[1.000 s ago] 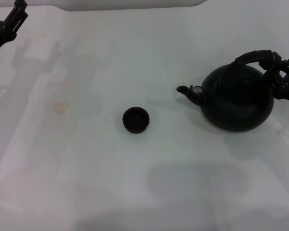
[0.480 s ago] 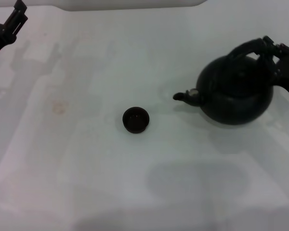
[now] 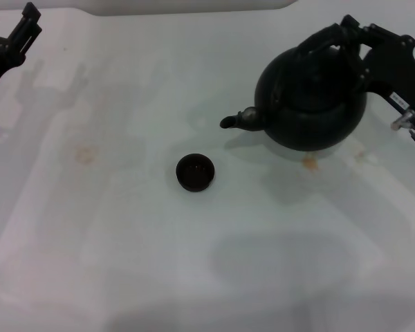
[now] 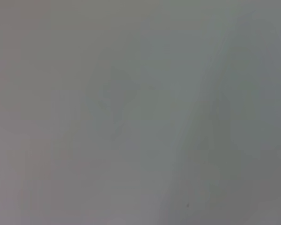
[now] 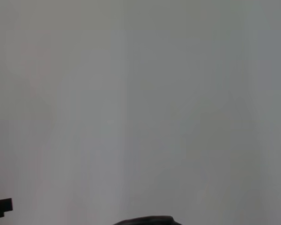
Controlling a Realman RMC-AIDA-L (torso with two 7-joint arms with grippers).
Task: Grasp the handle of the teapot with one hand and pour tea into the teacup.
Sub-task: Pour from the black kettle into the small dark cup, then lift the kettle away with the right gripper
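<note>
Stained white table (image 3: 124,242)

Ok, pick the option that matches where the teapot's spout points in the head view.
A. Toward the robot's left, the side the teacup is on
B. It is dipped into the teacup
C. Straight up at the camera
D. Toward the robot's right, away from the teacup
A: the spout sticks out from the teapot on the robot's left, the side where the teacup sits, apart from it, while the right gripper grips the handle.
</note>
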